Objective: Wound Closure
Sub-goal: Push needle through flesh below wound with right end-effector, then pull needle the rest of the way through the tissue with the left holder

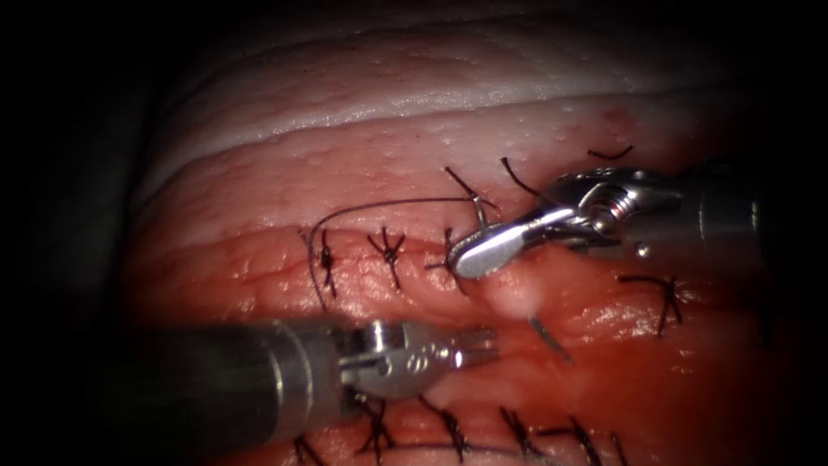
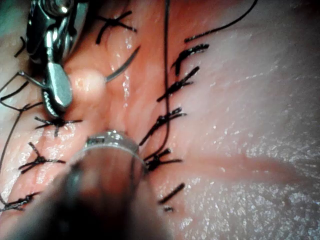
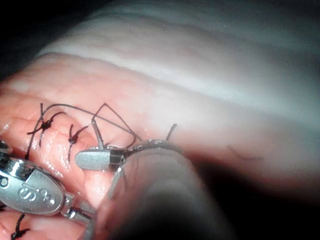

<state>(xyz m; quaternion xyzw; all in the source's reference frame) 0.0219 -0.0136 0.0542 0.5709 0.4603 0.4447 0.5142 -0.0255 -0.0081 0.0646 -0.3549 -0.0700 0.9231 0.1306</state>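
The left tool [image 1: 470,345] is seen below the cut with jaws nearly together and nothing held, probably parked ready to receive. The needle [image 1: 548,338] is lodged in the tissue [image 1: 483,129], its tip emerging just right of that tool. The right tool [image 1: 483,250], jaws clamped on the needle's hidden end near the thread [image 1: 379,205], is judged to be steadying it.

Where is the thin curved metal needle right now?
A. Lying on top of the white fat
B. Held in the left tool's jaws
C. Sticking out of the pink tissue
C: the thin curved metal needle pokes out of a raised bump of the pink tissue, below the right tool, and the left tool is not touching it.
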